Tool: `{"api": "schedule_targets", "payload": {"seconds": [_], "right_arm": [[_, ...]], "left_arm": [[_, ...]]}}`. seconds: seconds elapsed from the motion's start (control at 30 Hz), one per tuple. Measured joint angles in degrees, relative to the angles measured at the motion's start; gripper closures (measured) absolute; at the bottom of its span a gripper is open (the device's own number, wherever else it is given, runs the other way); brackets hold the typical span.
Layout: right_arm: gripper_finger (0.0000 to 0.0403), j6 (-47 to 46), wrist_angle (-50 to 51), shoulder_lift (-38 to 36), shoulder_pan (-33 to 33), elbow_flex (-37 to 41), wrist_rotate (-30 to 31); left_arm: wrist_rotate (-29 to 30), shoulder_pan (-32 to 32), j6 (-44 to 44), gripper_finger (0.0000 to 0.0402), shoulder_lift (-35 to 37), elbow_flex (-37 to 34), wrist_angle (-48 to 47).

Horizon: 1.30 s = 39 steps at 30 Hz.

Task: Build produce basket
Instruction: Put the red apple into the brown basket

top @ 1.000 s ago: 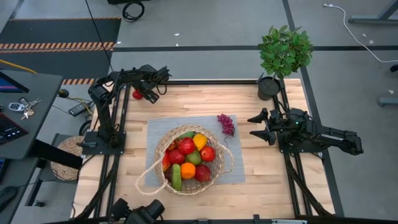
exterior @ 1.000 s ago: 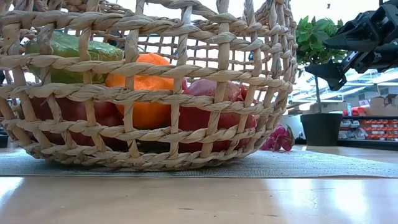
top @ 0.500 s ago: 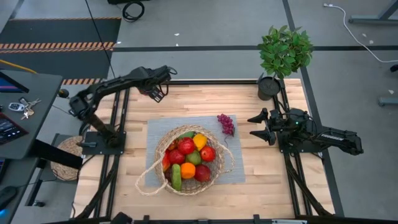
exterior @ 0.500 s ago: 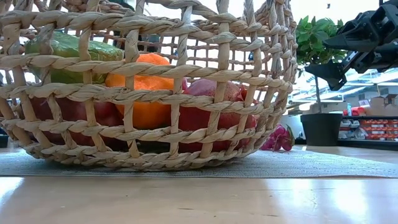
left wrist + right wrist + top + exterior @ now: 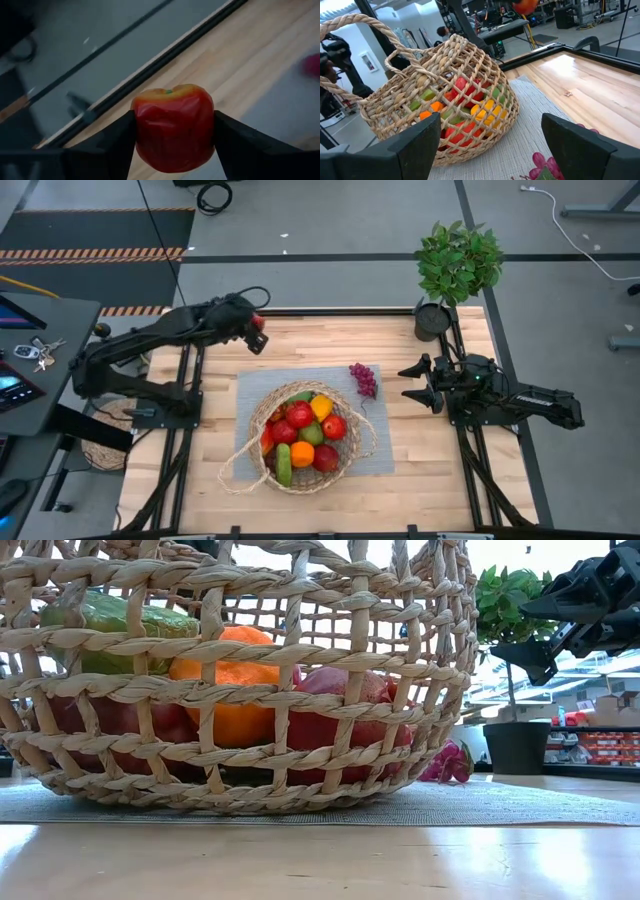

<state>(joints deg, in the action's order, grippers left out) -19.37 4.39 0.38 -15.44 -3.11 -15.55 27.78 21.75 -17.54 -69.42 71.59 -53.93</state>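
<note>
The basket is nearly full. The left gripper, up and away from it, clamps a red apple. The right gripper waits spread, empty, grapes just ahead of it, unpacked.

Tan woven basket — red apple, purple grapes, grey mat

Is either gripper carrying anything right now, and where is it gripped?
The left gripper holds a red apple, pinched across its sides, stem end up. The right gripper is open and holds nothing.
</note>
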Motion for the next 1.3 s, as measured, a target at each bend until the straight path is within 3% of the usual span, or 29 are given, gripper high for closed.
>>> {"api": "schedule_targets", "payload": {"seconds": [0.23,0.7,0.9,1.3], "right_arm": [[0.0055,0.0,0.0,0.0,0.0,0.0,0.0],[0.0055,0.0,0.0,0.0,0.0,0.0,0.0],[0.0055,0.0,0.0,0.0,0.0,0.0,0.0],[0.0055,0.0,0.0,0.0,0.0,0.0,0.0]], "left_arm": [[-2.5,-5.0,0.0,0.0161,5.3,0.0,6.3],[-20.3,-13.7,6.2,0.0159,7.0,0.1,18.1],[-23.6,-16.9,17.0,0.0159,6.9,0.1,18.7],[-23.6,-20.9,51.8,0.0159,6.7,0.1,19.4]]}}
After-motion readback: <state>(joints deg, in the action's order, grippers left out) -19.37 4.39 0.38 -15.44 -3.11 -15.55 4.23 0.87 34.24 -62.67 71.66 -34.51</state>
